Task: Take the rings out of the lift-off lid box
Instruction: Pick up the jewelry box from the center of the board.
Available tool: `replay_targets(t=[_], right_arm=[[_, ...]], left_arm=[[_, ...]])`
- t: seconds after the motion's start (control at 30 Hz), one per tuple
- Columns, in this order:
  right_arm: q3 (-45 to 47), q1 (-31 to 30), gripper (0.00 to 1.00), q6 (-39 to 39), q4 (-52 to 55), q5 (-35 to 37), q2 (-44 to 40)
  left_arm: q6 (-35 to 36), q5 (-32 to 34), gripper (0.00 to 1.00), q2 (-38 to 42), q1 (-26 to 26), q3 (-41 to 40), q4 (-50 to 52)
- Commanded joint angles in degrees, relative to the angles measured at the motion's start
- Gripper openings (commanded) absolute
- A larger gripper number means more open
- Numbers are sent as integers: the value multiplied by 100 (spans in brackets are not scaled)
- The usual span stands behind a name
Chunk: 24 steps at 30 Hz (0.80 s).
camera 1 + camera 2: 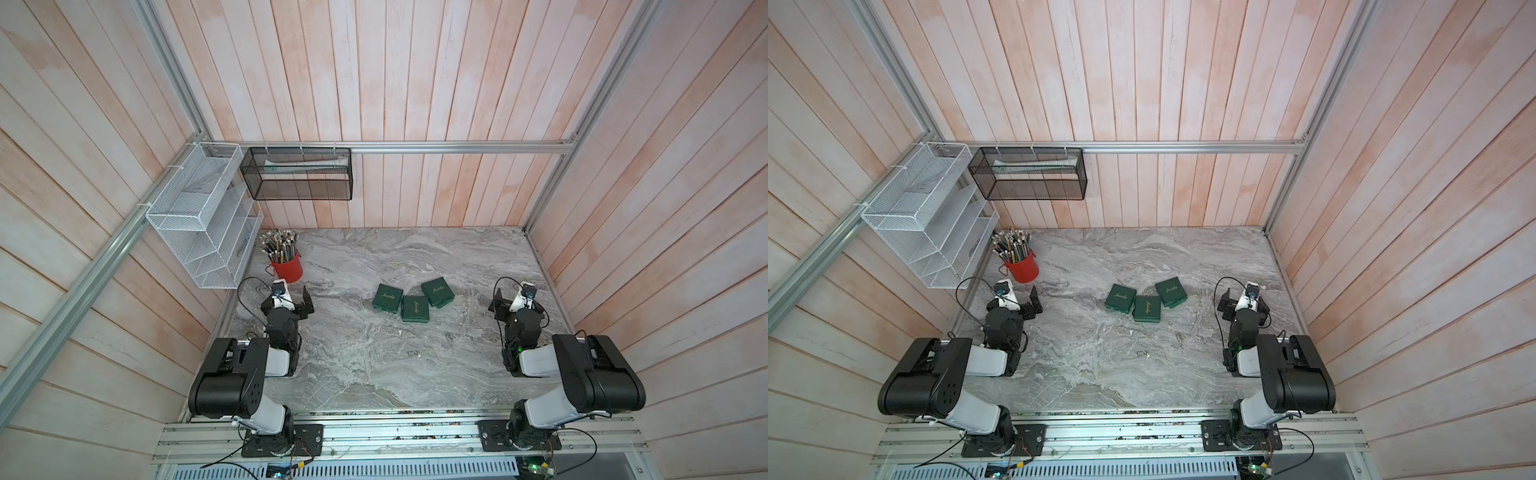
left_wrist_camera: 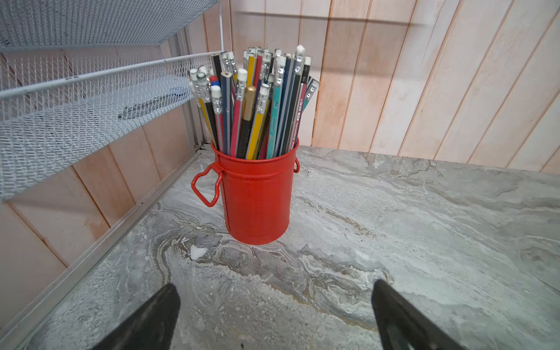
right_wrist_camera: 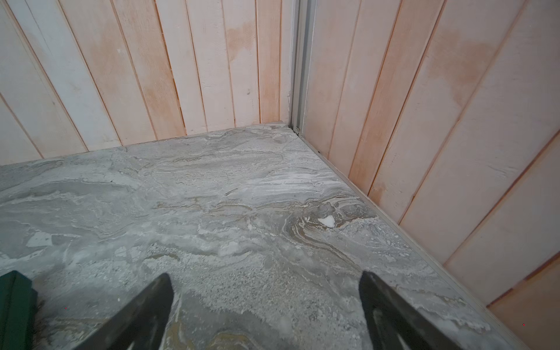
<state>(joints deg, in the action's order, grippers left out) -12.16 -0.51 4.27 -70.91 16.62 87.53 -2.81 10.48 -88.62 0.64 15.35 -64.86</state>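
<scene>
Three closed dark green boxes with gold lettering lie together mid-table in both top views: one on the left (image 1: 387, 299) (image 1: 1120, 299), one in the middle (image 1: 415, 308) and one on the right (image 1: 436, 291). I cannot tell which is the lift-off lid box. The rings are hidden. My left gripper (image 1: 305, 306) (image 2: 274, 286) stands open and empty over bare table, well left of the boxes. My right gripper (image 1: 500, 309) (image 3: 264, 274) is open and empty, well right of them. A corner of a green box (image 3: 15, 309) shows in the right wrist view.
A red bucket (image 1: 287, 270) (image 2: 257, 197) full of pencils stands at the back left, just beyond the left gripper. A white wire rack (image 1: 199, 216) and a black mesh basket (image 1: 297, 174) hang on the walls. Wooden walls close three sides of the marble table (image 1: 374, 365).
</scene>
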Motion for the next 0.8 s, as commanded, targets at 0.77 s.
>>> replay_targets(t=[0.77], right_arm=[[-91, -31, 98, -54, 15, 36, -43]], left_arm=[[36, -17, 100, 40, 5, 66, -11]])
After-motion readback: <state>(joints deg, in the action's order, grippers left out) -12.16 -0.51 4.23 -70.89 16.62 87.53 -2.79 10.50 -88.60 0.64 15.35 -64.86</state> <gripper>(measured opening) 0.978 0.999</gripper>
